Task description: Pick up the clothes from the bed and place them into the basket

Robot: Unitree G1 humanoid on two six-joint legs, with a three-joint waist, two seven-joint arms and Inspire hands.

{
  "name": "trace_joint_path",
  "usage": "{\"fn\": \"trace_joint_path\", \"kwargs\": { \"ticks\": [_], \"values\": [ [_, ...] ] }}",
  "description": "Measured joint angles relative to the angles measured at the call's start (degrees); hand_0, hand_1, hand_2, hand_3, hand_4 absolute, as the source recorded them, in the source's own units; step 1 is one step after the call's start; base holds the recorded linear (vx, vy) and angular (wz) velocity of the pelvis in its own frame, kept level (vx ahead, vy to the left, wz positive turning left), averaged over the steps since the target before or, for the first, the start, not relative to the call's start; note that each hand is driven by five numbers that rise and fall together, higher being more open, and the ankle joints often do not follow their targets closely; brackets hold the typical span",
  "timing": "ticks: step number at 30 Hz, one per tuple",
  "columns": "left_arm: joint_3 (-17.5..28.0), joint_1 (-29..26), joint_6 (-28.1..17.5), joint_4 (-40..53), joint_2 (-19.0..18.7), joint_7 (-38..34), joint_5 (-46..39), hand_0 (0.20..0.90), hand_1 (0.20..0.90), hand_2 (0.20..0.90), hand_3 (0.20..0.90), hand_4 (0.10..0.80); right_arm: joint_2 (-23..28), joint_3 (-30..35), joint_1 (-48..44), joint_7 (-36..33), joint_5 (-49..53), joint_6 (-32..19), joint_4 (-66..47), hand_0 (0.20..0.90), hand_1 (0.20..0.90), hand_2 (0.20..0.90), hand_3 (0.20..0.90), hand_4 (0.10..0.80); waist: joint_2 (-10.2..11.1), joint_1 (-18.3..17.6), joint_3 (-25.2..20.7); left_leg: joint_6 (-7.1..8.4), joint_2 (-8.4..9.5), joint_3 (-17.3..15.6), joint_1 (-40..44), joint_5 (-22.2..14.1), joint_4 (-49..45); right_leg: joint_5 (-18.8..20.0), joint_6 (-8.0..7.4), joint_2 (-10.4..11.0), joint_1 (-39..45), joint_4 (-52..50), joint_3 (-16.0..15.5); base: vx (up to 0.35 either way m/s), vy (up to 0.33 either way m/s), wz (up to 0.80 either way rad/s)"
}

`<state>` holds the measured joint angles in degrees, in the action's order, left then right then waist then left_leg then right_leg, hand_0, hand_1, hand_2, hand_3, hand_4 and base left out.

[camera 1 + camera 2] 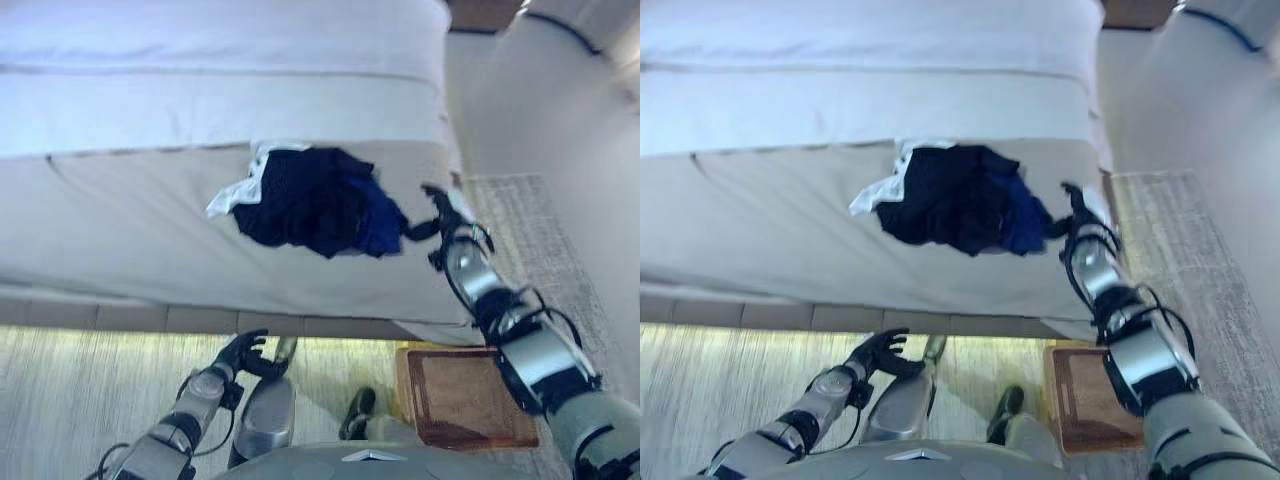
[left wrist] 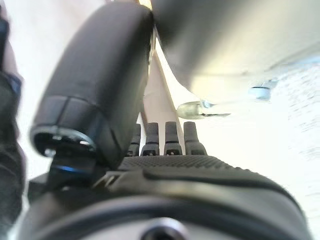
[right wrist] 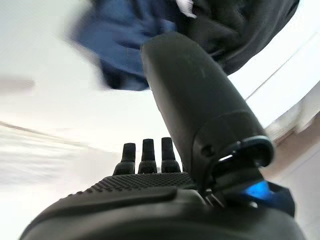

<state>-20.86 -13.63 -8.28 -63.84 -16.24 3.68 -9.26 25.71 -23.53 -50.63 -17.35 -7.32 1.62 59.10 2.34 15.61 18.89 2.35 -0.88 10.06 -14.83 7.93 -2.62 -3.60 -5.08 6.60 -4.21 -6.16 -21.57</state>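
Your left hand [image 1: 245,352] sits lowest in the frame, at bottom centre-left, below the bed's edge and over the pale floor [image 1: 70,390]; its fingers are straight and relaxed and hold nothing. At lower right you see a brown wooden basket [image 1: 462,397] on the floor, beside the bed's corner. Your right hand [image 1: 437,212] is at centre right, reaching up over the bed [image 1: 120,220], just beside the right edge of the clothes [image 1: 315,200]. In its wrist view the fingers [image 3: 143,150] run straight out and the thumb stands clear, so that hand is unclenched and empty. The clothes are a crumpled heap in the middle of the frame, on the beige cover near the bed's right end: mostly black-navy cloth, a brighter blue fold on the right side, and a white piece poking out at the upper left. You have the basket in view.
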Motion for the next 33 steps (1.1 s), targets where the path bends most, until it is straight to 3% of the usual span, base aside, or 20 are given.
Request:
{"fn": "trace_joint_path", "kwargs": {
  "ticks": [5,9,17,18,19,20,27,33],
  "values": [
    [0.25,-1.76,-0.91,3.44,-0.49,-1.22,-2.67,0.9,0.9,0.9,0.9,0.8,0.02,-4.83,-8.13,-0.85,-4.42,0.6,1.41,0.9,0.9,0.9,0.9,0.8,0.79,4.47,4.11,0.12,1.53,2.19,-4.21,1.16,-0.03,-0.12,-0.21,1.22,-2.82,-0.35,-2.32,-0.04,0.042,0.28],
    [0.09,-2.39,-0.44,3.33,-4.1,-2.43,-2.83,0.9,0.9,0.9,0.9,0.8,0.0,-9.0,-13.13,-0.85,-7.91,3.11,3.01,0.9,0.9,0.9,0.9,0.8,2.6,6.35,6.65,0.37,2.53,4.09,-7.55,1.4,-1.18,-0.16,-0.3,1.67,-4.57,0.1,-3.1,0.006,0.025,0.29],
    [-0.28,0.02,-0.95,2.02,-6.88,-2.81,-4.38,0.9,0.9,0.9,0.9,0.8,0.09,-10.26,-17.9,-0.23,-10.16,8.68,9.67,0.9,0.9,0.9,0.9,0.8,2.73,9.46,9.39,0.95,3.82,6.02,-9.03,1.08,-1.52,-0.21,-0.41,2.29,-4.68,0.43,-4.45,-0.004,0.031,0.14],
    [-0.41,0.02,-1.04,2.12,-6.83,-2.73,-4.41,0.9,0.9,0.9,0.9,0.8,0.09,-10.59,-18.34,0.47,-10.96,9.39,10.0,0.573,0.573,0.573,0.518,0.418,2.73,9.5,9.39,1.23,3.85,6.25,-9.31,0.88,-1.55,-0.21,-0.41,2.21,-4.78,0.57,-4.64,0.023,-0.011,0.11],
    [-0.84,0.03,-1.21,2.25,-6.79,-2.71,-4.43,0.9,0.9,0.9,0.9,0.8,0.12,-10.62,-18.75,1.39,-11.84,10.16,10.13,0.411,0.411,0.411,0.329,0.229,2.73,9.65,9.39,1.39,3.86,6.41,-9.59,0.77,-1.58,-0.22,-0.42,2.15,-4.89,0.74,-4.71,0.028,-0.015,0.07],
    [-0.87,0.05,-1.82,2.36,-6.72,-2.48,-4.43,0.9,0.9,0.9,0.9,0.8,0.21,-11.18,-19.44,2.97,-12.83,11.16,10.29,0.3,0.3,0.3,0.2,0.1,2.73,9.63,9.39,1.48,3.87,6.75,-9.84,0.82,-1.53,-0.22,-0.42,1.99,-4.9,1.1,-4.9,0.016,-0.004,0.07],
    [-0.53,0.05,-3.05,2.32,-6.74,-2.05,-4.37,0.9,0.9,0.9,0.9,0.8,1.1,-11.23,-19.86,4.19,-12.82,10.8,9.66,0.3,0.3,0.3,0.2,0.1,2.73,9.72,9.38,1.48,3.88,7.1,-9.24,0.81,-1.53,-0.21,-0.42,1.92,-4.04,1.13,-5.47,0.043,-0.001,0.04],
    [0.66,0.54,-2.85,2.21,-6.94,-2.23,-3.81,0.9,0.9,0.9,0.9,0.8,3.22,-10.99,-19.53,-0.49,-8.78,10.65,-3.19,0.3,0.3,0.3,0.2,0.1,2.85,9.28,9.4,0.88,3.75,5.23,-3.38,0.58,-0.94,-0.16,-0.43,2.18,0.92,1.92,-3.94,0.061,-0.026,-0.12]
  ]
}}
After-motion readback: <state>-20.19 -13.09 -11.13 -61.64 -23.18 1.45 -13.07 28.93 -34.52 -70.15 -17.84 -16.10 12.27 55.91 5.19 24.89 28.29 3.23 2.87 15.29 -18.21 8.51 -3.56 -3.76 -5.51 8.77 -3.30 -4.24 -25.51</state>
